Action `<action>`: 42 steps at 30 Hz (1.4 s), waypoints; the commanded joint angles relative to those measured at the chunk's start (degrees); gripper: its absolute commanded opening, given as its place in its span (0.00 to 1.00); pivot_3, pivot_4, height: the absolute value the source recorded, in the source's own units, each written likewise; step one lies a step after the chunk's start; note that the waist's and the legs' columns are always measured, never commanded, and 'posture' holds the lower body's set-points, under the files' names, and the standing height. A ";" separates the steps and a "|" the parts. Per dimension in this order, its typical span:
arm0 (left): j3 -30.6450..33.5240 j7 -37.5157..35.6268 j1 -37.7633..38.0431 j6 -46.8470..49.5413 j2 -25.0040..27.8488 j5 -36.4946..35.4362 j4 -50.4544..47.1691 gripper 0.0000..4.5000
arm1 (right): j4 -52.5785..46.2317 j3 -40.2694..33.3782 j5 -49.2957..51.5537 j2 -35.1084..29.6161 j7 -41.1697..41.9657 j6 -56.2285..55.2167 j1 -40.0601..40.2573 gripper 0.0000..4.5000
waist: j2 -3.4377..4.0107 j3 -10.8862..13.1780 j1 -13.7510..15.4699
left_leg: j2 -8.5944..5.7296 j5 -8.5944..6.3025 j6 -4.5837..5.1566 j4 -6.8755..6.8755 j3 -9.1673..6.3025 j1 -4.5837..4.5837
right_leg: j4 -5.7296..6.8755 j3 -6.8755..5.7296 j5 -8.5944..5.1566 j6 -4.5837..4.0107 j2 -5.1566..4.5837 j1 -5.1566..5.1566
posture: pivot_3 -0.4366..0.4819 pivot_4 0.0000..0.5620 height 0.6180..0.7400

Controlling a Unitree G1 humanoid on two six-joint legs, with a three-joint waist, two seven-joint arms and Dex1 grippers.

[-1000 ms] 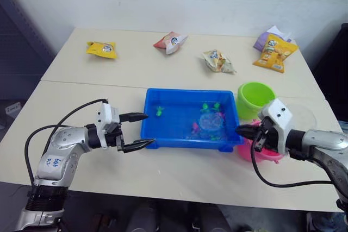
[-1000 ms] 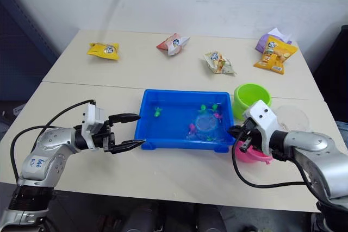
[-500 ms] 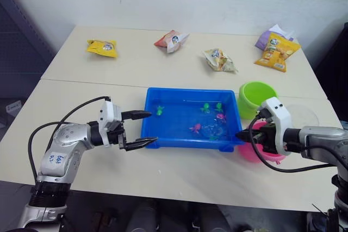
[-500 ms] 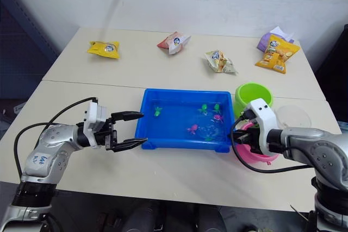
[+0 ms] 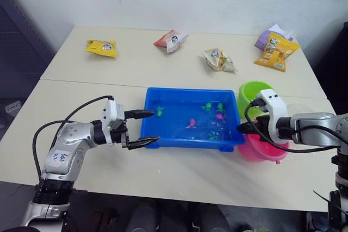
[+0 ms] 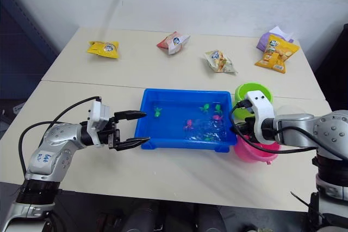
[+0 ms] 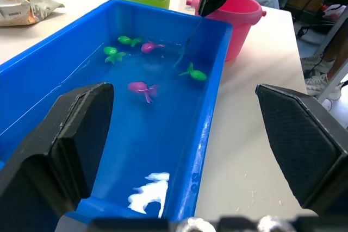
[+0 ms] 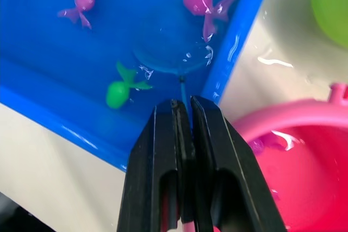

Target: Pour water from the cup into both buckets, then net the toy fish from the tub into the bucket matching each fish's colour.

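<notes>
left hand [image 5: 142,129] wide open, holds nothing, poised at tub's left end, one finger above rim, other below. tub [image 5: 163,137] mid-counter [image 5: 163,177], water inside, pink and green fish [image 7: 142,88] scattered. net [image 8: 168,52] submerged at tub's right end, hoop beside pink fish and green fish. right hand [image 8: 185,113] pinched tight on net stick, over gap between tub and pink bucket [image 5: 266,149]. green bucket [image 5: 255,97] behind. risk: hoop scoops wrong-colour fish, or thin stick twists in grip and fish slips out during lift.

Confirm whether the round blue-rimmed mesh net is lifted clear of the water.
No, the net lies submerged in the blue tub.
</notes>
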 commanded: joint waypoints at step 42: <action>0.95 1.29 -0.53 -0.11 -0.23 -0.36 -1.34 1.00 | -17.97 6.42 -22.45 3.53 14.62 -13.58 6.94 0.00 | 0.00 0.00 -0.02 | 0.00 -0.02 0.07 -0.07 -0.02 -0.04 | -0.12 0.02 0.02 0.04 0.00 -0.03 | 0.48 0.27 1.00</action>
